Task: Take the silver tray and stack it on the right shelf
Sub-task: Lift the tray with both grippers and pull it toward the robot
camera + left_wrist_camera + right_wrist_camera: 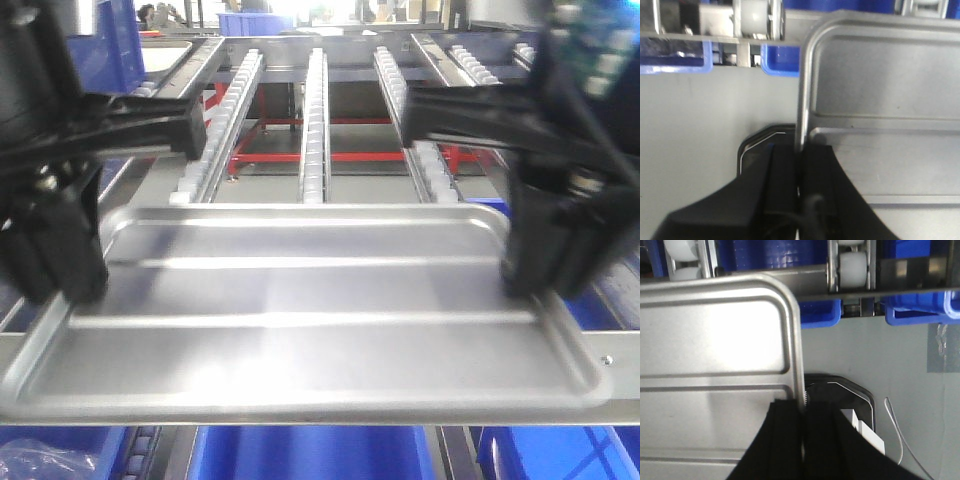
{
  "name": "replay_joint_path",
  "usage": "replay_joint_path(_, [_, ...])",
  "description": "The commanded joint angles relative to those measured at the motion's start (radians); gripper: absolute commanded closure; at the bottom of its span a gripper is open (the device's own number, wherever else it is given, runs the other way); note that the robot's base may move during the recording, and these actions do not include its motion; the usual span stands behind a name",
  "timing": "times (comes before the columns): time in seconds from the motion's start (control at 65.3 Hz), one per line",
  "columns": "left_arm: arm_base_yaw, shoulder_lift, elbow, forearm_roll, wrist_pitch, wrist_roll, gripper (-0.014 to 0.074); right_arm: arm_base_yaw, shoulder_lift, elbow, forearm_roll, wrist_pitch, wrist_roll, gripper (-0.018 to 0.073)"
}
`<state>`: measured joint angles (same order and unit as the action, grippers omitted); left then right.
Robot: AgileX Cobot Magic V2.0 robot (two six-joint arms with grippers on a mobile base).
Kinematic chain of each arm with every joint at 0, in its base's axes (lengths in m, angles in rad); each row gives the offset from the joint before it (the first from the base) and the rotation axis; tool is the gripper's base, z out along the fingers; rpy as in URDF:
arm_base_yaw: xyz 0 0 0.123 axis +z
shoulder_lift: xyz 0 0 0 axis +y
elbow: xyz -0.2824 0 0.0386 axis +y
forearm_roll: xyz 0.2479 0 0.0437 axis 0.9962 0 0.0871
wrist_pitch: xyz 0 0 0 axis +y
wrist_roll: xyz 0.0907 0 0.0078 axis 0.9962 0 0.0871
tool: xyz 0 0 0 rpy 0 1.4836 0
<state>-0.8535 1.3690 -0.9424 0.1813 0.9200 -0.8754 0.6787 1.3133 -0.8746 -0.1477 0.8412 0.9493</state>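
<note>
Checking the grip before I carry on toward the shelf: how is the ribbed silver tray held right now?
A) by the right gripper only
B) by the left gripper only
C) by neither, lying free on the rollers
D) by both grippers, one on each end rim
D: the left gripper is clamped over the left rim of the silver tray and the right gripper over its right rim, as each wrist view shows.

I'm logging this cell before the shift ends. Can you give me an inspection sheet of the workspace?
Surface: right shelf, roller lanes bare behind the tray.
Job's things: silver tray, level, at the shelf's front edge.
Clutter: blue bins below.
Grippers: left gripper and right gripper each shut on a short rim.
Cables: thin wire on the grey floor.
Surroundings: red frame under the rollers.
</note>
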Motion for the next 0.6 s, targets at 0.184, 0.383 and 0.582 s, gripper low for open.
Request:
replay_joint_path(0.184, [-0.084,-0.074,0.016,0.074,0.077,-0.088,0.0697,0.084,-0.112,0.055,-0.036,0.017,0.061,0.0500])
replay_joint_path(0.383, [-0.084,-0.075,0.016,0.075,0.076,-0.088,0.0697,0.104,-0.103,0.055,-0.048,0.025,0.103,0.0500])
replay_joint_path(0.582, [-0.084,-0.075,0.016,0.076,0.076,-0.087,0.0697,0.104,-0.069,0.055,-0.089,0.052,0.100,0.0500])
